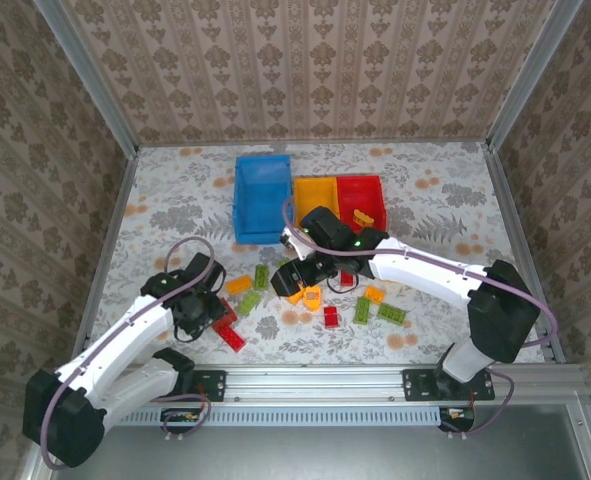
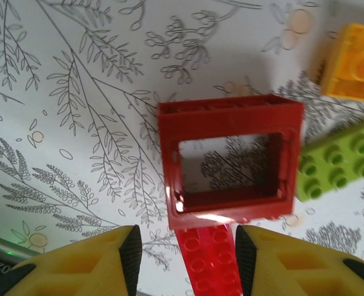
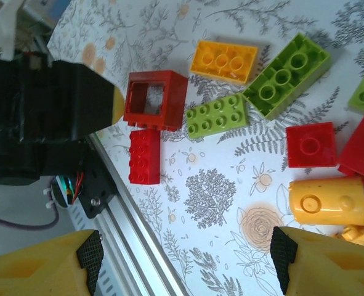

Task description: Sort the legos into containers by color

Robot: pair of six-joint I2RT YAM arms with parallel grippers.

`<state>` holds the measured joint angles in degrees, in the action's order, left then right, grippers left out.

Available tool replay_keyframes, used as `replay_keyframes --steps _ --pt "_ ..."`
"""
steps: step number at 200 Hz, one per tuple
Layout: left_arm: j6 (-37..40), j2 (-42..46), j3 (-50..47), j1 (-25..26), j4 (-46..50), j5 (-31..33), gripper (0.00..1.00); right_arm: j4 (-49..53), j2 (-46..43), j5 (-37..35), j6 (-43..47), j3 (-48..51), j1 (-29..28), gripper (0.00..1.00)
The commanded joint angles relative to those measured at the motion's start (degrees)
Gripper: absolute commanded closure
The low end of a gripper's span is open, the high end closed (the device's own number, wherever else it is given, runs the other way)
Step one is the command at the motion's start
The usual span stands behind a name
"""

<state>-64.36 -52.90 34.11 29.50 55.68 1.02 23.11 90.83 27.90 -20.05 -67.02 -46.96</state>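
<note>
With the left claw point(image 2: 188, 248) spread and pinching nothing, a red frame brick point(image 2: 231, 115) just beyond its tips and a long red brick point(image 2: 207, 262) between them on the surface point(image 2: 77, 123); with the right claw point(image 3: 186, 253) spread wide, loose legos point(image 3: 217, 115) beyond, a yellow rounded brick point(image 3: 326, 200) nearest.

The desk point(image 1: 175, 190) carries a white covering printed with grey leaf sprays and small orange blossoms; the wrist views show the same print close up. Three upright panels enclose it: back wall point(image 1: 315, 70), left wall point(image 1: 25, 180) and right wall point(image 1: 575, 150), all papered in a beige damask pattern. Aluminium posts point(image 1: 85, 75) rise at the two rear corners. An aluminium rail point(image 1: 315, 385) runs along the near edge. Lighting is even, with soft, short shadows.
</note>
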Motion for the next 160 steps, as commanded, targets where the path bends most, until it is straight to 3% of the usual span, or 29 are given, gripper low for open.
replay_keyframes --steps 1,48,99,160 --pt "1.1 -0.4 -2.1 -3.0 -4.5 -3.6 0.56 -0.2 0.9 6.1 2.9 -1.9 0.0 0.25" --pt "6.0 -2.8 -4.5 -9.0 -7.8 -5.2 0.63 -0.3 1.8 7.9 3.5 -3.6 -1.3 0.24" --pt "8.4 -6.4 -5.5 -9.5 -11.5 -5.2 0.77 -0.2 3.3 8.5 3.2 -6.0 -2.2 0.24" --pt "11.6 -6.5 -3.1 -9.5 -7.9 -2.5 0.90 -0.6 3.8 7.1 2.4 -7.0 -2.1 0.25"
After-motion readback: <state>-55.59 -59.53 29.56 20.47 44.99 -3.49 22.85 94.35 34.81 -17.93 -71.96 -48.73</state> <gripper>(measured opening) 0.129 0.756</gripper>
